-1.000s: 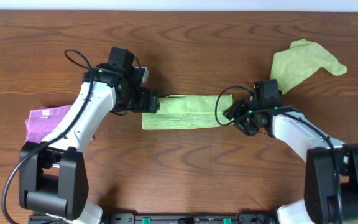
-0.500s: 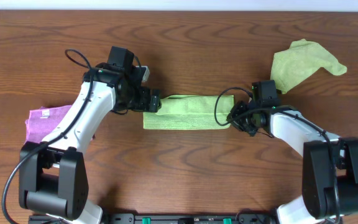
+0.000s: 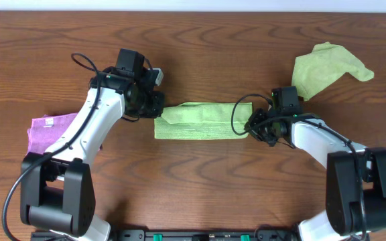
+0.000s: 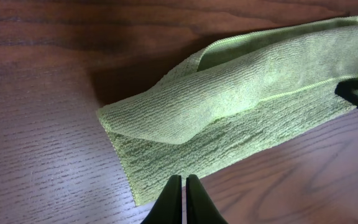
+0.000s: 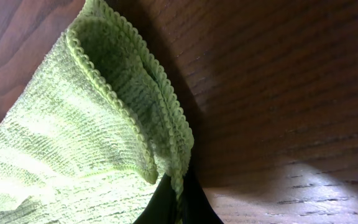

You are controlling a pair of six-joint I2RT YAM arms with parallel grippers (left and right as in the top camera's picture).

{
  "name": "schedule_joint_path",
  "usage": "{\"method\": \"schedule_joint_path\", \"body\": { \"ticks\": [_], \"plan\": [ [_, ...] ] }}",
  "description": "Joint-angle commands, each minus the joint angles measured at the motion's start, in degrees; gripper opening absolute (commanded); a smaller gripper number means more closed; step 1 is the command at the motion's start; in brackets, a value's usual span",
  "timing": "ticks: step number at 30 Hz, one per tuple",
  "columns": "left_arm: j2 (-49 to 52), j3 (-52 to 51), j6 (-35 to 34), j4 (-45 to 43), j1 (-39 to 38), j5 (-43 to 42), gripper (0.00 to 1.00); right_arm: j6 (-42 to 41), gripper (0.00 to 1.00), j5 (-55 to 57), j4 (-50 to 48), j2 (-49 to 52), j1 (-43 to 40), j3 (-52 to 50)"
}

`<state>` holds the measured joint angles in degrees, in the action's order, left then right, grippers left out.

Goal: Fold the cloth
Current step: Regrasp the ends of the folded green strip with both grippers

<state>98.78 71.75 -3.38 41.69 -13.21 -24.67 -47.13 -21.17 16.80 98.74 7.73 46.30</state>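
Observation:
The cloth (image 3: 200, 122) is a lime green strip, doubled lengthwise, lying across the middle of the wooden table. Above its left end my left gripper (image 3: 158, 108) is shut. In the left wrist view the gripper (image 4: 183, 180) has its tips pinched together above the near edge of the cloth (image 4: 229, 106), whose upper layer is folded over. At the right end my right gripper (image 3: 250, 126) is shut on the cloth. The right wrist view shows the hemmed layers of the cloth (image 5: 73, 124) bunched and running down between the dark jaws of that gripper (image 5: 178, 193).
A second lime green cloth (image 3: 327, 67) lies crumpled at the back right. A purple cloth (image 3: 49, 130) lies at the left, beside the left arm. Both arms reach inward from the near edge of the table (image 3: 200, 194).
The left gripper, open a second ago, has shut above the cloth's left end. The right gripper shut on the right end, then held still.

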Motion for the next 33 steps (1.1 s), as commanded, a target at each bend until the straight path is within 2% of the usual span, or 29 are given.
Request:
{"method": "schedule_joint_path", "body": {
  "ticks": [1,15,22,33],
  "plan": [
    [0.35,1.05,-1.11,-0.22,-1.22,0.09,0.06,-0.68,0.01,-0.09,-0.15,0.59,-0.26,-0.52],
    [7.41,1.05,-4.83,-3.61,-3.72,7.50,0.06,-0.85,0.01,-0.94,-0.42,0.59,-0.26,-0.52],
    [10.80,1.05,-7.45,-5.14,-3.72,7.76,0.06,-0.85,0.01,-1.42,-0.81,0.59,-0.26,-0.50],
    [15.89,1.05,-7.61,-4.31,-3.72,8.33,0.06,0.52,0.01,-1.42,-1.49,0.17,-0.26,-0.33]
  ]
}}
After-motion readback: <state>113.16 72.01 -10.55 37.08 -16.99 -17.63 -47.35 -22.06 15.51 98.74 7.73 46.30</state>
